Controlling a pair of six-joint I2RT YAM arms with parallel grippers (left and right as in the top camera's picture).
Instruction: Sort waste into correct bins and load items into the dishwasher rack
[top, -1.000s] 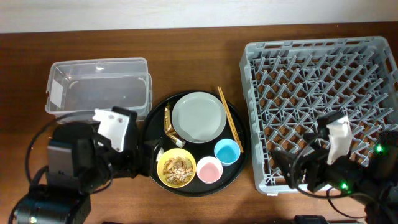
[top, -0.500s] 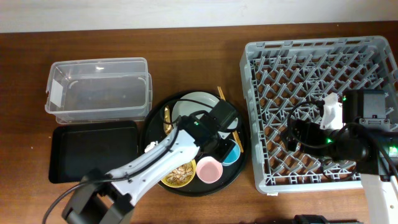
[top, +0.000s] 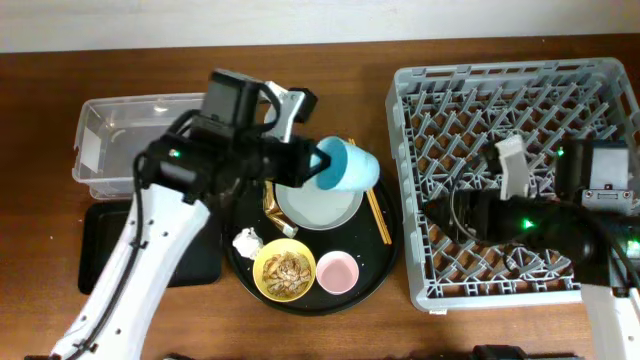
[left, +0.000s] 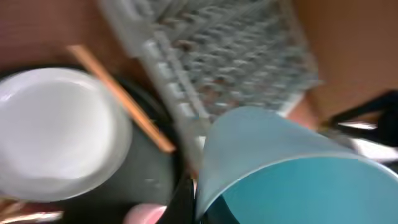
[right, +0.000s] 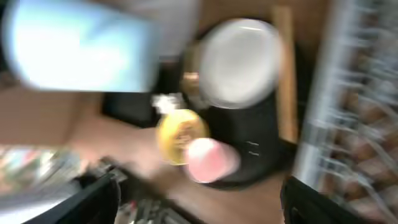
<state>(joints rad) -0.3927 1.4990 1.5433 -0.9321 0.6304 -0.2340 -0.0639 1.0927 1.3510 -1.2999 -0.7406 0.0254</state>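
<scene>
My left gripper (top: 318, 166) is shut on the rim of the blue cup (top: 347, 165) and holds it tipped on its side above the pale green plate (top: 318, 198). In the left wrist view the cup (left: 298, 168) fills the lower right, its wall pinched between the fingers (left: 186, 200). The chopsticks (top: 378, 215), pink cup (top: 337, 271), yellow bowl (top: 283, 272) with food scraps, white tissue (top: 246, 241) and gold-brown wrapper (top: 270, 208) lie on the round black tray (top: 388, 260). My right gripper (top: 462, 212) hovers open over the grey rack (top: 520, 100), nothing between its fingers.
The clear tub (top: 120, 140) stands at the back left, with the shallow black rectangular tray (top: 100, 262) in front of it, both partly under my left arm. The rack takes up the table's right side. Both wrist views are motion-blurred.
My left arm reached onto the round tray, shut on the blue cup and lifted it up and back over the plate. My right arm sank a little and shifted back over the rack.
</scene>
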